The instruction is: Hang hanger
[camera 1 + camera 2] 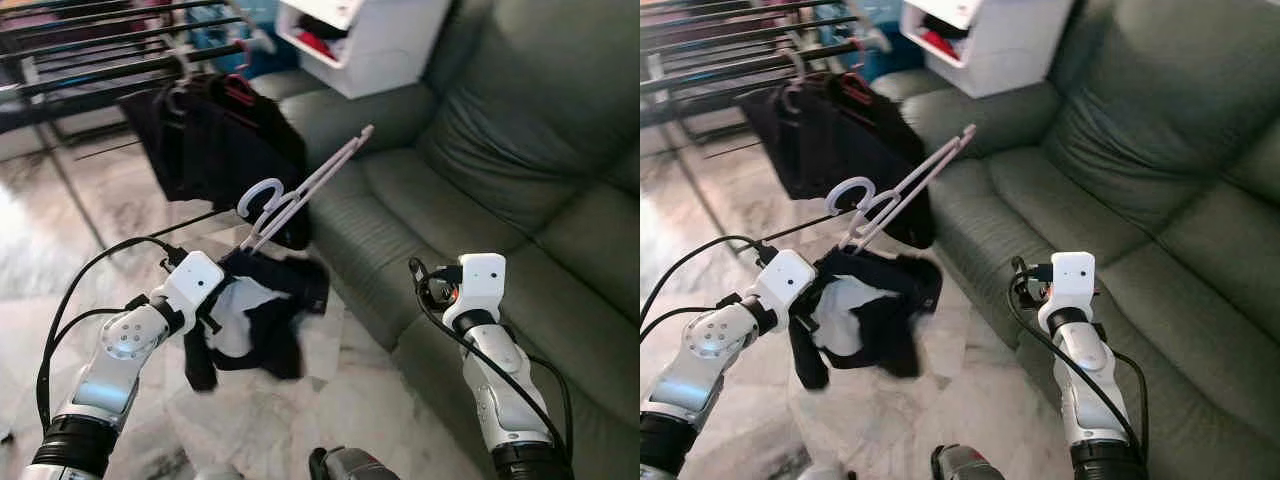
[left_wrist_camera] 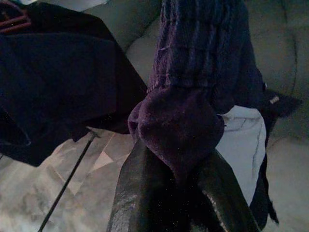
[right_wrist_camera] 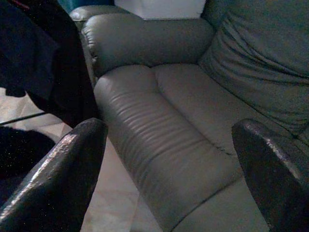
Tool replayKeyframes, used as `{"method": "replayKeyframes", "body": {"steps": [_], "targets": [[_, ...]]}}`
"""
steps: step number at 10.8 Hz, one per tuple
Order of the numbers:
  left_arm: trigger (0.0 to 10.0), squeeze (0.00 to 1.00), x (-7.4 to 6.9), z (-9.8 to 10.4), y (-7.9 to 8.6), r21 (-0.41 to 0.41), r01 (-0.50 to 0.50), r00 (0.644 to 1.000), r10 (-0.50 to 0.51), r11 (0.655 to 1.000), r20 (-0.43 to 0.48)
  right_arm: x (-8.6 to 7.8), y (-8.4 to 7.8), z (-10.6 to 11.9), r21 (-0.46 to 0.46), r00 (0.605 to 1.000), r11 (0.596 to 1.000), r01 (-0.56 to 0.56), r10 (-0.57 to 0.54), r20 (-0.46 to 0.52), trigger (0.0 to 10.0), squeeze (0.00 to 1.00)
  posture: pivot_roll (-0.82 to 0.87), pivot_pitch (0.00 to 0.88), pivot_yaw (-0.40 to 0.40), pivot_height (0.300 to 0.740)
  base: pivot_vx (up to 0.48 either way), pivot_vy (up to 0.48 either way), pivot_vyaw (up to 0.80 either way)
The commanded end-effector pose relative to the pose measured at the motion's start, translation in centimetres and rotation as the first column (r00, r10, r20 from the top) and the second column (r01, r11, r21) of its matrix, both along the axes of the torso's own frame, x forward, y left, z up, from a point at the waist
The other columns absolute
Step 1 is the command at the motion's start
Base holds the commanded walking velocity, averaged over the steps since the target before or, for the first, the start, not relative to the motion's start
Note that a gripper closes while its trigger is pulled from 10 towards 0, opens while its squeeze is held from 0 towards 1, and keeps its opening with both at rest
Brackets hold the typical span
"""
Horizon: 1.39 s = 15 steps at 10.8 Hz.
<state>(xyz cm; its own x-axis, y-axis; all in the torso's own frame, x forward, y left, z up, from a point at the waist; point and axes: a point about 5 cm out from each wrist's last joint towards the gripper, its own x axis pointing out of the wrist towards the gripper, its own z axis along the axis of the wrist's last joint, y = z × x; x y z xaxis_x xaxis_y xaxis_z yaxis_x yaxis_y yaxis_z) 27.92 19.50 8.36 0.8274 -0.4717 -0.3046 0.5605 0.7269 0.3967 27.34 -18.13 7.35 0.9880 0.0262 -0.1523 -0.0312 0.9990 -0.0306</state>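
Fabric: dark knit cloth with a white panel point(image 1: 250, 320) hung bunched from the left pincer point(image 2: 176, 179), whose fingers were clamped on a fold of it, apparently so garment and hanger travel as one.
Hanger: white plastic hanger point(image 1: 300, 190) rose above and beyond that pincer, hook curled upward, seemingly poised to catch a rail.
Drying rack: dark rails point(image 1: 110, 60) stood well beyond the left pincer, already carrying a dark garment on a red hanger point(image 1: 238, 88); the white hook was apart from them.
Right pincer point(image 3: 169, 169): fingers apart, holding nothing, facing the green leather sofa point(image 1: 480, 170), likely kept clear.
Judgement: hanging not yet done; lift and reach remained.
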Motion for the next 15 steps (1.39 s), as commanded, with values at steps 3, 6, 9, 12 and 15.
{"method": "replayKeyframes", "body": {"steps": [3, 6, 9, 12, 15], "targets": [[10.0, 0.00, 0.3, 0.6, -0.3, 0.012, 0.018, 1.000, -0.018, 1.000, 0.019, 0.0, 0.0, 0.0, 0.004, 1.000, 1.000, 0.005, -0.005, -0.007, 10.0, 0.00, -0.03, 0.051, -0.063, 0.740, 0.000, 0.410, -0.66], [10.0, 0.00, 0.4, 0.5, -0.4, 0.025, 0.026, 0.999, -0.026, 0.999, 0.019, 0.1, 0.0, 0.0, 0.001, 1.000, 1.000, -0.001, 0.001, -0.005, 10.0, 0.00, -0.03, 0.052, -0.064, 0.740, 0.000, 0.469, 0.00], [10.0, 0.00, 0.5, 0.7, -0.7, 0.044, 0.043, 0.998, -0.045, 0.998, 0.045, 0.3, 0.0, 0.0, -0.001, 1.000, 1.000, -0.003, 0.003, -0.006, 10.0, 0.00, -0.03, 0.049, -0.065, 0.740, 0.000, 0.429, 0.00], [10.0, 0.00, 0.2, 0.6, -0.6, 0.096, 0.063, 0.994, -0.071, 0.993, 0.084, 0.4, 0.1, 0.0, -0.002, 1.000, 1.000, -0.003, 0.003, -0.005, 10.0, 0.00, -0.02, 0.043, -0.068, 0.740, 0.000, 0.000, 0.00], [10.0, 0.00, -0.2, -0.9, -0.7, 0.034, -0.074, 0.988, 0.069, 0.997, 0.136, -1.2, 0.5, -1.3, 0.019, 1.000, 1.000, -0.012, 0.013, -0.029, 10.0, 0.00, 0.00, 0.000, -0.038, 0.740, 0.000, 0.000, 0.00]]}}
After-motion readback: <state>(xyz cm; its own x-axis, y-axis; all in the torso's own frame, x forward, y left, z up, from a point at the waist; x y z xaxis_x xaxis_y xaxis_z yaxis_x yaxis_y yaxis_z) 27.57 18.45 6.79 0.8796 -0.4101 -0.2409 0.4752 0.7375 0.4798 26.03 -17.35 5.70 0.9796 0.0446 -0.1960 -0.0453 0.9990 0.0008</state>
